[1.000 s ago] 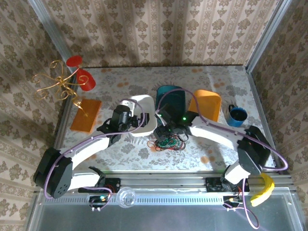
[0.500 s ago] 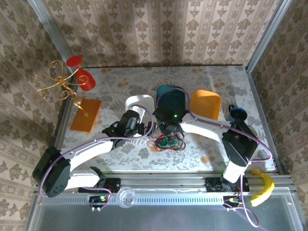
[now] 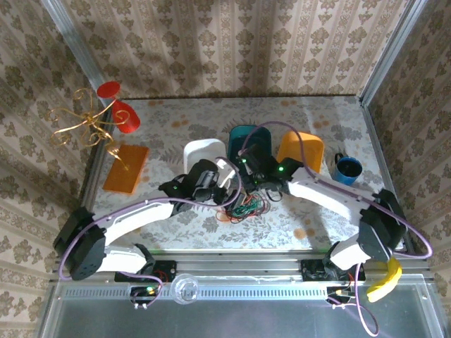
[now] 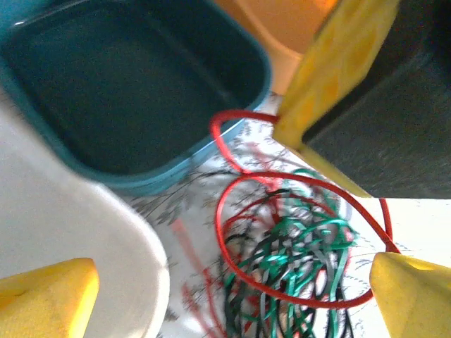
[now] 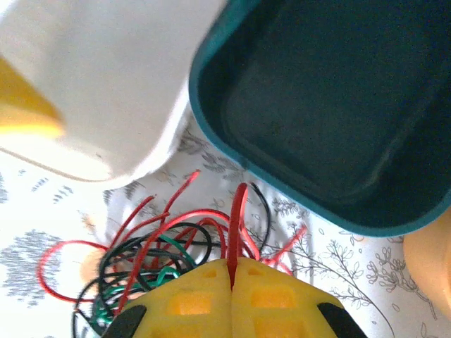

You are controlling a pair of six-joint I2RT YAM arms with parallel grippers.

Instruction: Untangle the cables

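Over the last second the left arm has swung in from beside the white tub (image 3: 197, 153), and the left pincer (image 4: 229, 299) now hovers close at 9 o'clock of the cables (image 3: 243, 207). Its yellow tips are spread wide and hold nothing. The cables lie as one heap on the table (image 3: 176, 120), at 6 o'clock of the teal tub (image 3: 248, 139). In the top view the heap looks to have barely moved in that second. The right arm, which sat over the heap a second ago, has barely shifted its wrist. The right pincer (image 5: 232, 271) is closed tight on a red cable (image 5: 238, 211), which rises straight out from between its pads. The green and black strands sit knotted on the table below it. So the work seems to be at its first pull, with one red loop pinched and being lifted while the rest is not yet separated. The open left pincer looks placed to pin or take the heap, so the red loop can slide free instead of dragging the whole bundle along.
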